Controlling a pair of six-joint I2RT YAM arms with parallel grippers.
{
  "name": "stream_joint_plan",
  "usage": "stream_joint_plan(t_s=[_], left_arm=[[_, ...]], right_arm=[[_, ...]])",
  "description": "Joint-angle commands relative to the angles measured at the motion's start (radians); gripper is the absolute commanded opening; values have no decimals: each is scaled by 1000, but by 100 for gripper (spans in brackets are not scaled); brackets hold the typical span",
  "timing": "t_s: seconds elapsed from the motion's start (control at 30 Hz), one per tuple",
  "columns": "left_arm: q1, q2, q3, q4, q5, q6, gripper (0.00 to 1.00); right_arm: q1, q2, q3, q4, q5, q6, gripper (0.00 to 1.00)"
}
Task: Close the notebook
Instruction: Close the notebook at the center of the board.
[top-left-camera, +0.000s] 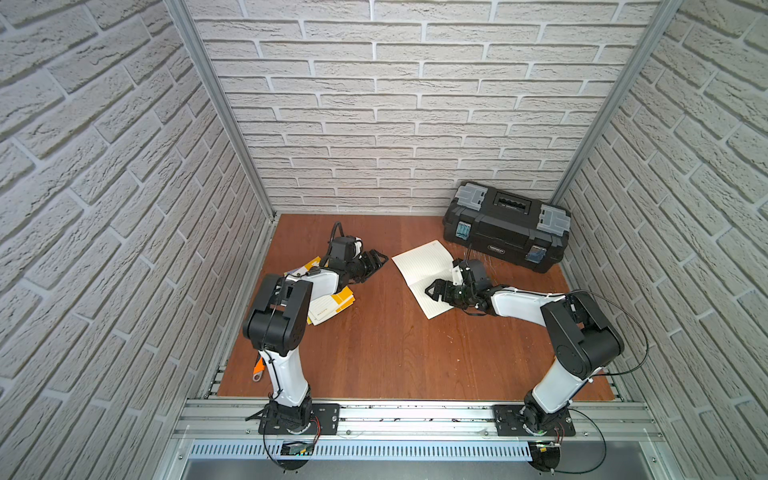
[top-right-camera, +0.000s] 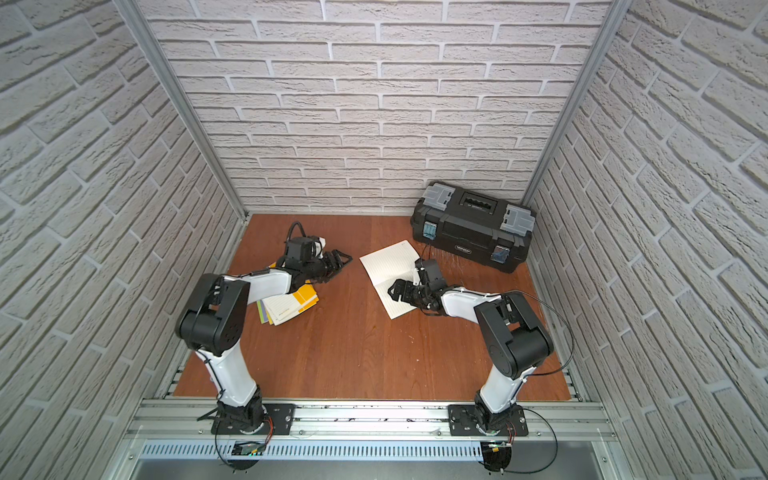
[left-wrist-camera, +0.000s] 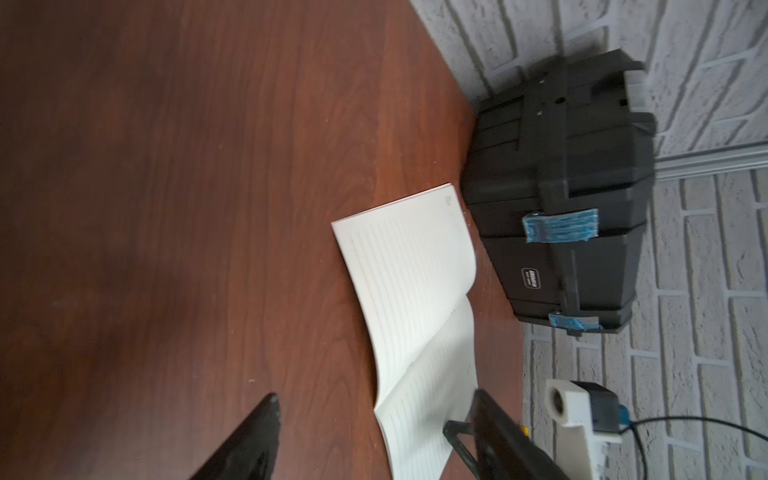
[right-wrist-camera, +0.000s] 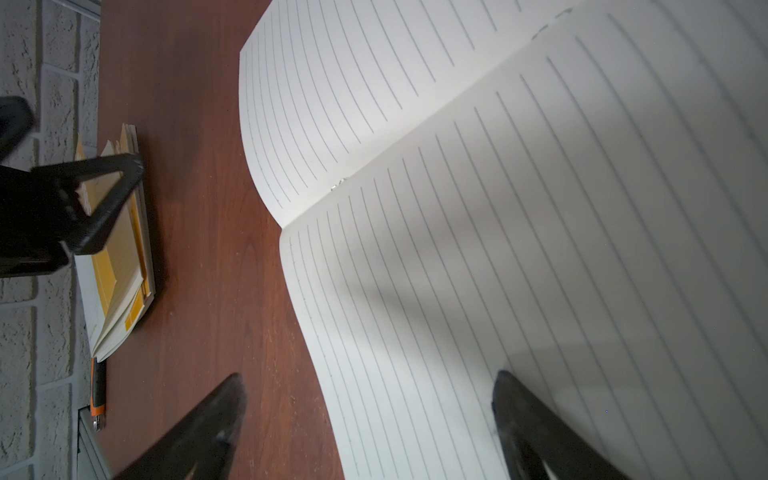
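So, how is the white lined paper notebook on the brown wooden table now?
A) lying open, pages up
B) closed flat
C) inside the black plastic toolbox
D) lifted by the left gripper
A: the white lined paper notebook lies open on the brown wooden table, both pages facing up, with the open right gripper over its nearer page.

Nothing reads clearly: the white-outlined badge (left-wrist-camera: 531, 277) on the black toolbox (left-wrist-camera: 582, 187) is too blurred, the fine print on the yellow-and-white booklets (top-left-camera: 328, 309) too small, and the notebook (right-wrist-camera: 540, 249) shows only ruled lines.
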Motion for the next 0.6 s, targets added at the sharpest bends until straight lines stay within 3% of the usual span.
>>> stream_joint_plan(t_s=[0.0,0.57], left_arm=[[-22,42,32,89,-4,-52,70],[-97,202,70,223,-31,-169,64]], right_arm=[[3,13,-25,25,1,4,92],[3,34,-36,48,-18,10,92]])
